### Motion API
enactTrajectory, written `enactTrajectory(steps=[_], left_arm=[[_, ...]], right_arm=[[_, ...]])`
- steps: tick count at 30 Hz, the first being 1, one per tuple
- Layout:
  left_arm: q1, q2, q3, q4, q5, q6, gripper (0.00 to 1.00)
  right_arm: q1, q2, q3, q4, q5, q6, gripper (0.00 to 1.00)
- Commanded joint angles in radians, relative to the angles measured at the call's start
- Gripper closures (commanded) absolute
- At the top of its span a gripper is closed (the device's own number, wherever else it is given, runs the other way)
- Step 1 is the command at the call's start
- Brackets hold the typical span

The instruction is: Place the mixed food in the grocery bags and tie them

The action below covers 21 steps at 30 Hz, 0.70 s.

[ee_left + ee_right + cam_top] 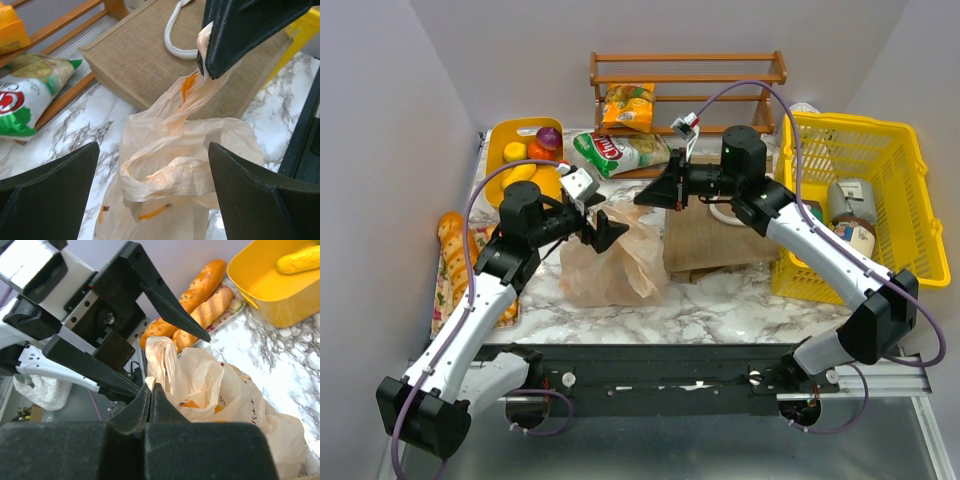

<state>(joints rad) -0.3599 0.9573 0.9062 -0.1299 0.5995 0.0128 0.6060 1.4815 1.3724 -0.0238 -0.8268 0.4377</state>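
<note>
Marble-topped work table: the left gripper hangs with its jaws spread wide, one on either side of the peach-orange plastic bag. The bag's loose loop handle lies between the fingers, and whether it touches them cannot be told. Just beyond those open jaws, the right gripper is pressed together on the bag's other handle, drawing it up into a taut, twisted strand. Past that pinch lies the tan jute tote, flat on the table with its white handle on top. Farther off, beyond the left jaws, a green-and-white snack packet rests against the wooden rack. Well to the right of the right jaws stands a yellow basket.
</note>
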Motion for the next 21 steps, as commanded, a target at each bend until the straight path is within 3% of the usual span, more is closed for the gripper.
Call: enactTrajectory(steps=[1, 14, 19, 21], left_arm=[[0.006, 0.057, 0.057, 0.075, 0.175, 0.023, 0.01], [0.006, 0.155, 0.129, 0.153, 0.262, -0.008, 0.02], [0.003, 0.21, 0.152, 0.133, 0.344, -0.045, 0.14], [0.001, 0.218, 0.151, 0.131, 0.355, -0.043, 0.25]], right_arm=[[-0.02, 0.031, 0.056, 0.008, -0.103, 0.033, 0.99], [-0.029, 0.097, 0.169, 0.007, -0.239, 0.07, 0.99], [-0.031, 0.106, 0.182, 0.005, -0.253, 0.073, 0.99], [-0.029, 0.111, 0.185, 0.004, -0.25, 0.075, 0.99]])
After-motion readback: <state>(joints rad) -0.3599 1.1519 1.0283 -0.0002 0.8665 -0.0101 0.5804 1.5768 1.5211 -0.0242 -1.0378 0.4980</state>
